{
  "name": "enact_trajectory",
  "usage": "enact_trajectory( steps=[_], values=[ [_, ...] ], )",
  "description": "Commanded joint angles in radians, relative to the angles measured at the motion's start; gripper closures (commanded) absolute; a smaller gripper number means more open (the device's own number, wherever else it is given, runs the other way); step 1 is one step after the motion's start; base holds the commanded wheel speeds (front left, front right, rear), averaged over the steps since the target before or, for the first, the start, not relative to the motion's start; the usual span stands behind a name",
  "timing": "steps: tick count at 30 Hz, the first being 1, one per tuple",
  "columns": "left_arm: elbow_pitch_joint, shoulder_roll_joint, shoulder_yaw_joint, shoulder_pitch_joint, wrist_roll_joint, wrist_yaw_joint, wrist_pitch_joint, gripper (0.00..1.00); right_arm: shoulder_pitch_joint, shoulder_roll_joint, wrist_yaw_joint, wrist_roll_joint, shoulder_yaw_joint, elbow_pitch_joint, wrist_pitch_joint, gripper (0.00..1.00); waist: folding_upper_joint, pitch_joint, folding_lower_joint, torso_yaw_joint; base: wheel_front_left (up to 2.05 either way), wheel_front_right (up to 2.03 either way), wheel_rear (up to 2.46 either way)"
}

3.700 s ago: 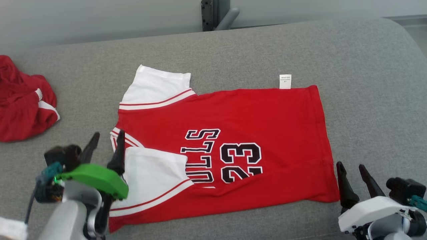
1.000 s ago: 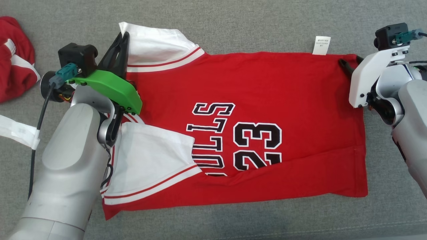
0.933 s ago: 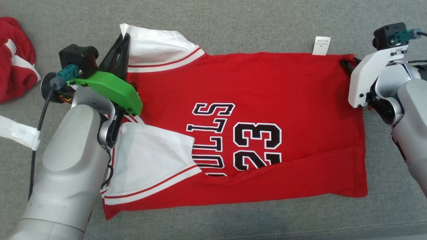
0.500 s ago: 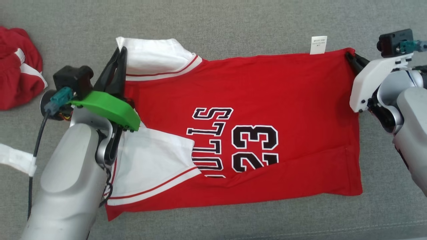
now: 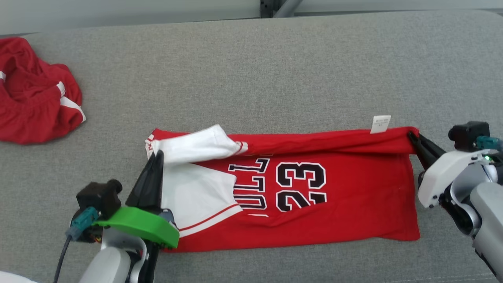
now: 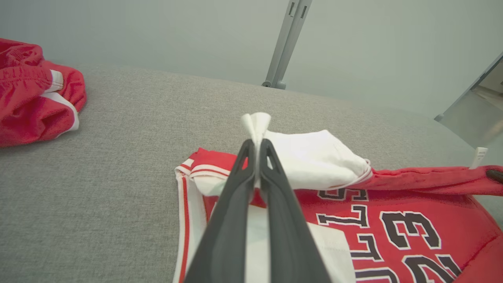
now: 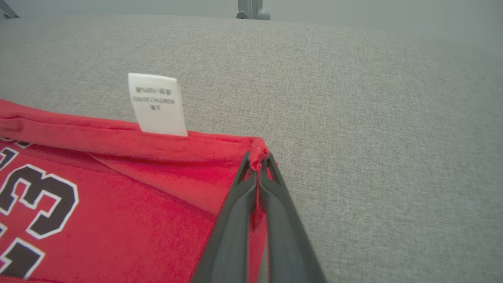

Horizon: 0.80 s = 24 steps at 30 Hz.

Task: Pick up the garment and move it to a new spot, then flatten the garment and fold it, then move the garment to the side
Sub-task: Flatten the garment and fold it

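At both far corners of the garment (image 5: 338, 196): a firm pinch now. Left gripper (image 5: 158, 155) clamped on the white sleeve (image 5: 196, 143), same as a second ago. Right gripper (image 5: 412, 136), a second ago spread at the hem corner beside the white label (image 5: 381, 124), now closed tight on that corner.

Since then, far long edge raised off the grey cushion (image 5: 275, 70) and rolled toward the near side, hiding the top of the lettering. Near half flat on the near part of the cushion. Head camera shifted as well, so no reading the garment's slide down the picture as its own move.

Looks like a lengthwise fold under way, perhaps a third over. Flattening apparently done; move to the side not yet begun. Calls for both pinches carried evenly to the near edge, or else a skewed fold or a slipped corner.

Counted:
- One garment in hand.
- One other red garment (image 5: 35, 106), crumpled at far left, well apart.
- Two grippers.
- Two sleeves: one lifted, and a second sleeve (image 5: 196, 196) lying flat.
- One label.
- One number, 23.
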Motion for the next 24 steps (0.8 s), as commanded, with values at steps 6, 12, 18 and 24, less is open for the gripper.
enact_trajectory(
  steps=[6,12,18,24],
  values=[
    [-0.064,-0.005,0.001,0.133,-0.037,0.046,0.024,1.0,0.121,-0.006,-0.002,0.018,-0.017,-0.047,-0.032,1.0,0.0,-0.059,0.0,0.028,0.0,0.0,0.0],
    [-0.021,-0.017,-0.01,0.166,-0.053,0.046,0.023,1.0,0.172,0.01,-0.002,-0.002,-0.035,-0.047,-0.044,1.0,0.0,-0.069,0.0,0.023,0.0,0.0,0.0],
    [0.025,-0.029,-0.01,0.194,-0.064,0.043,0.001,0.55,0.228,0.041,-0.002,-0.027,-0.067,-0.033,-0.096,0.0,0.0,-0.077,0.0,0.013,0.0,0.0,0.0],
    [0.022,-0.03,0.013,0.272,-0.109,0.039,-0.031,0.0,0.333,0.087,-0.002,-0.066,-0.148,-0.039,-0.167,0.0,0.0,-0.1,0.0,0.004,0.0,0.0,0.0]
  ],
)
